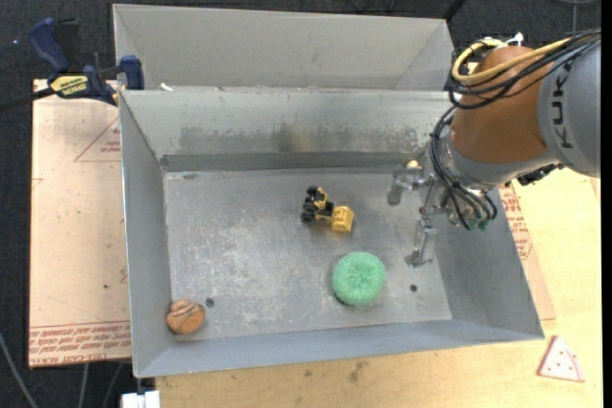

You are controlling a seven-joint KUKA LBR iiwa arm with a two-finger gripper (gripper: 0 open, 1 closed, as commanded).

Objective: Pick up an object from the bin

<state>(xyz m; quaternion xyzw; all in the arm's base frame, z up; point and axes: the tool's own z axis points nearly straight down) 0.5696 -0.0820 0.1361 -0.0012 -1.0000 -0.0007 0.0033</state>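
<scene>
Reaching in from the right, the arm (577,115) holds its jaws by the right wall of the bin (287,139), over bare grey floor. The jaws stand apart with nothing between them; the orange cover (497,115) and cables (471,58) hide where they join the wrist. Nearest lies a round green fuzzy pad (359,278), just left of the lower jaw. A small yellow-and-black toy (328,211), its kind hard to make out, sits near mid-floor. A brown ball-like thing (185,316) rests in the near left corner.
</scene>
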